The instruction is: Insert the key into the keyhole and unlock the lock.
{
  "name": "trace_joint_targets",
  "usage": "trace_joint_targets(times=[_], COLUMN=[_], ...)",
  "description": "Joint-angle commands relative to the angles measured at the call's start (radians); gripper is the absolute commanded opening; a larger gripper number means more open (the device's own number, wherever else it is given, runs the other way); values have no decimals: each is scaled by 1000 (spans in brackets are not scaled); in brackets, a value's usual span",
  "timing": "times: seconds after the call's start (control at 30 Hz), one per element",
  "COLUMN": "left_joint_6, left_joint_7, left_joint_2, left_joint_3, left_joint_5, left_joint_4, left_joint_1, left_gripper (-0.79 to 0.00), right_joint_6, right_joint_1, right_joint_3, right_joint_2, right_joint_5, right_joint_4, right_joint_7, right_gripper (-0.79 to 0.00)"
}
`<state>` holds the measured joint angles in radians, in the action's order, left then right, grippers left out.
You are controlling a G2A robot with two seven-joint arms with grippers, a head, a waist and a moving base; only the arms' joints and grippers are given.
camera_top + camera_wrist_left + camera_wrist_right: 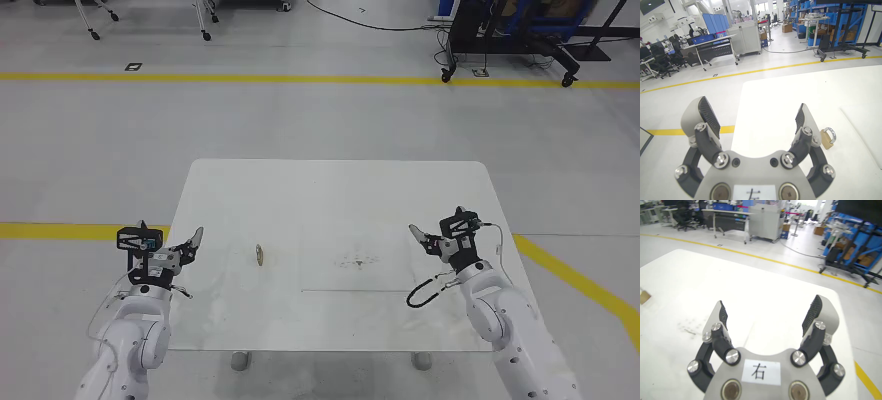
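The left gripper (753, 106), wide open and empty, hangs at the 9 o'clock edge of the table (330, 190), the right gripper (768, 301) likewise at 3 o'clock, probably poised to approach the padlock (826, 141) lying toward 9 o'clock; the key is too faint to place.

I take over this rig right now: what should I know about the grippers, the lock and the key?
Left gripper: open, empty, at the table's left edge, apart from the padlock.
Right gripper: open, empty, over the table's right side.
Padlock: lying on the table, left of centre.
Key: a small pale item right of the padlock, faint, probably it.
Done: nothing yet.
Left: grasp key, steady padlock, insert, turn.
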<state>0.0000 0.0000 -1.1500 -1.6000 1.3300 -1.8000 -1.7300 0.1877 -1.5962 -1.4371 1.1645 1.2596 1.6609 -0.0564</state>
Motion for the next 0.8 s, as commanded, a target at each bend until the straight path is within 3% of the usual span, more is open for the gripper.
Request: trace_joint_targets(times=[0.0,0.47,0.6,0.77], left_joint_6=[0,0,0,0], left_joint_7=[0,0,0,0], left_joint_2=[0,0,0,0], left_joint_3=[0,0,0,0], left_joint_5=[0,0,0,0], left_joint_4=[0,0,0,0], left_joint_1=[0,0,0,0], left_gripper=[0,0,0,0], right_joint_6=[34,50,225,488], right_joint_1=[35,44,113,207], right_joint_3=[51,66,83,117], right_joint_2=[6,8,13,8], right_joint_5=[-25,-41,-197,-206], right_joint_4=[-36,-46,-183,-333], right_joint_7=[-19,-28,-14,-6], right_gripper=[0,0,0,0])
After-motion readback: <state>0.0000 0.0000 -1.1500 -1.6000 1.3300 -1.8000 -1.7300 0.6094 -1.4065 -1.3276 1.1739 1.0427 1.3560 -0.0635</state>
